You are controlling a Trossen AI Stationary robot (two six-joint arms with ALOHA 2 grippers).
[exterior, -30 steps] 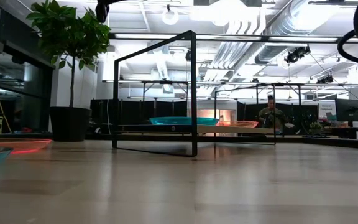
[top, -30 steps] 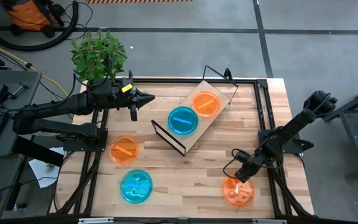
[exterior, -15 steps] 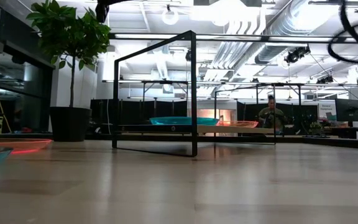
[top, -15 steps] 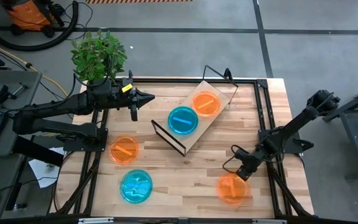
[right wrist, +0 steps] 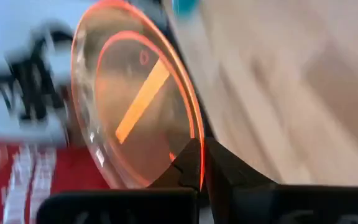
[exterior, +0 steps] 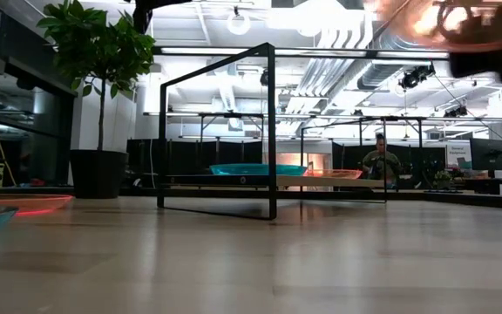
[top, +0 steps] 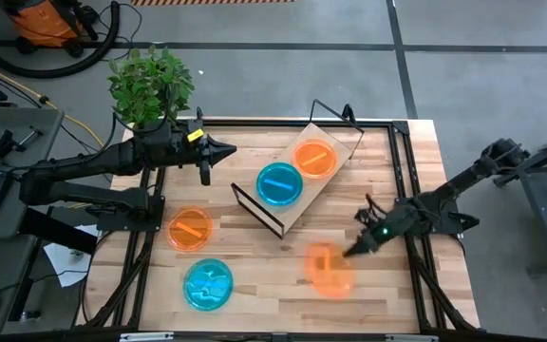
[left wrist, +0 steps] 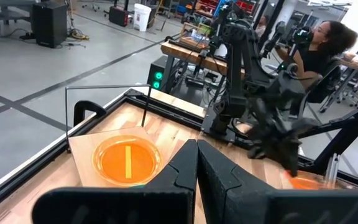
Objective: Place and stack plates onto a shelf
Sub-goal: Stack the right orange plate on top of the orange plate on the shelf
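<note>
We are finding no readable writing on anything. The right gripper [top: 357,251] is clamping the rim of an orange plate [top: 329,270] (blurred in the high view), holding it above the tabletop [top: 283,275], near the shelf [top: 302,190]. On the shelf, a cyan plate [top: 279,183] and a second orange plate [top: 313,158] are sitting side by side. The left gripper [top: 224,147], fingers together, is hovering beside the potted plant [top: 148,84]. Another orange plate [top: 190,229] and another cyan plate [top: 207,284] are lying on the table's left side.
</note>
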